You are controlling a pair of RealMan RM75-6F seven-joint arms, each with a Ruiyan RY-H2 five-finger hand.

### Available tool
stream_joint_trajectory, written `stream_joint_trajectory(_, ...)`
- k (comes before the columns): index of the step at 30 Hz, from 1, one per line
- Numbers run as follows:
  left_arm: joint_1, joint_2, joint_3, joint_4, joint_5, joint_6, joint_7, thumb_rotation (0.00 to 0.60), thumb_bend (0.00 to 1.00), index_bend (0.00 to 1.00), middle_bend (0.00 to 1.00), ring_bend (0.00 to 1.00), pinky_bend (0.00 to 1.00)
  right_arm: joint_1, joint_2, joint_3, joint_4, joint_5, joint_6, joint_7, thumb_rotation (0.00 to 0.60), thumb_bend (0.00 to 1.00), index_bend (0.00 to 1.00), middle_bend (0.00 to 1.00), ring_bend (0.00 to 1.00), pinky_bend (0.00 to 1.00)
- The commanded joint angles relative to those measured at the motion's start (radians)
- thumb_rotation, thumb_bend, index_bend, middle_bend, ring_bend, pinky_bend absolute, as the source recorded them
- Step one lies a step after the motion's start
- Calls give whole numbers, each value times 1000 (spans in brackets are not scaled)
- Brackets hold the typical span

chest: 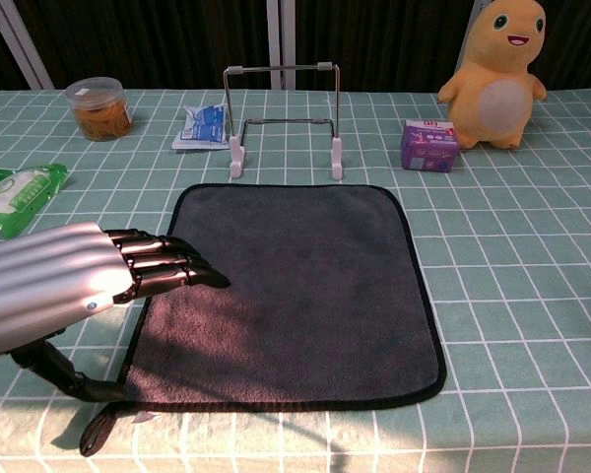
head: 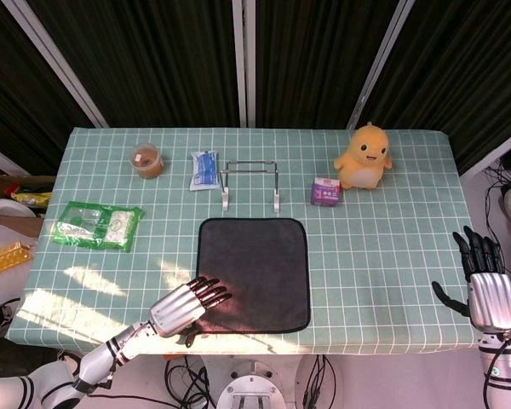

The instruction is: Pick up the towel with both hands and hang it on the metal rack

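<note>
The towel point(chest: 295, 291) is lying flat on the table point(head: 392, 247), its slightly longer axis running from the near edge toward the metal rack point(chest: 283, 118) just beyond its far edge. The left hand point(head: 186, 307) is stretching its fingers point(chest: 167, 264), extended and close together, over the towel's near-left edge, thumb above the table, gripping nothing. The right hand point(head: 485, 285) is hovering well apart, fingers spread, empty.

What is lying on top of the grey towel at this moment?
Only the fingers of the left hand lie over the towel, at its near left edge. Its remaining surface is bare. What is under the fingers is covered.
</note>
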Motion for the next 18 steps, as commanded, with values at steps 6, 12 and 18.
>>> stream_joint_trajectory(6,-4,6,9,-8,-13,6,16,577,96,135,167,133,246,0,-8,-2,13,3,-4,5,600,194,0,0,0,0)
stream_joint_trajectory(12,2,35,15,-25,-29,22,27,585,96,135,167,133,243,-4,-4,3,13,3,8,10,600,195,0,0,0,0)
stream_joint_trajectory(18,15,49,19,-22,-67,5,81,597,97,135,157,130,233,0,-10,3,11,3,3,0,600,195,0,0,0,0)
